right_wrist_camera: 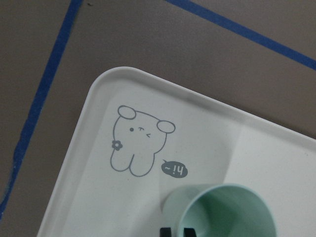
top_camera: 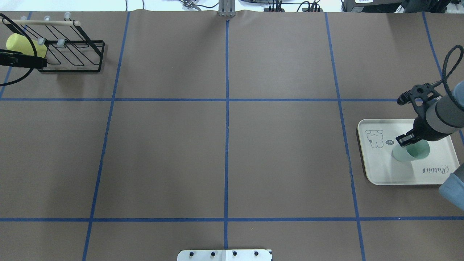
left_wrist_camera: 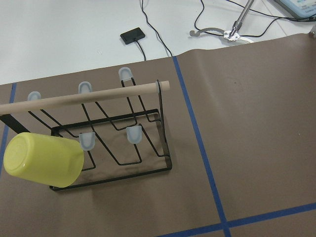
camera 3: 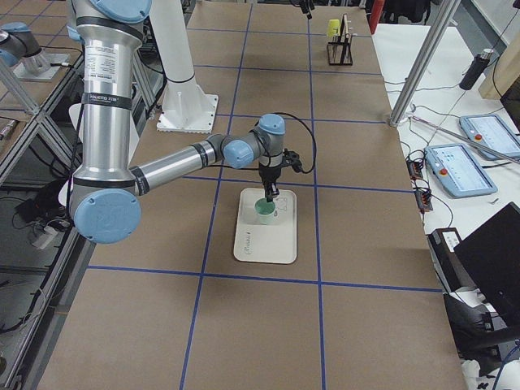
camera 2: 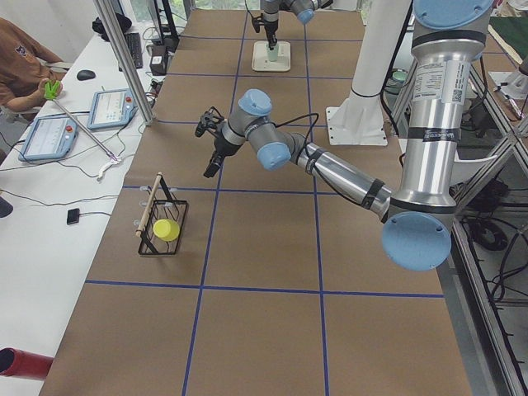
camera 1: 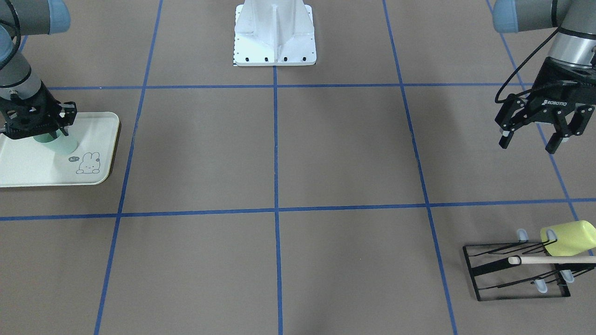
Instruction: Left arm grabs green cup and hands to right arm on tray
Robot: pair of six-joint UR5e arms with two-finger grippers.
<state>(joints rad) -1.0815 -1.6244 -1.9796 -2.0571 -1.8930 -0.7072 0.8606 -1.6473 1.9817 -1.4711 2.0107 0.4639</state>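
The green cup (camera 1: 62, 145) is over the cream tray (camera 1: 28, 170), next to its bunny drawing. My right gripper (camera 1: 52, 135) is shut on the cup's rim, one finger inside and one outside, as the right wrist view shows on the cup (right_wrist_camera: 222, 212). From overhead the cup (top_camera: 411, 152) looks slightly tilted on the tray (top_camera: 384, 172); I cannot tell whether its base touches. My left gripper (camera 1: 533, 137) is open and empty, hanging above the table near the rack, far from the cup.
A black wire rack (camera 1: 512, 272) with a wooden dowel holds a yellow-green cup (camera 1: 569, 238) on its side at the table's far-left corner, also in the left wrist view (left_wrist_camera: 43, 159). The white robot base (camera 1: 274, 39) stands mid-table at the robot's edge.
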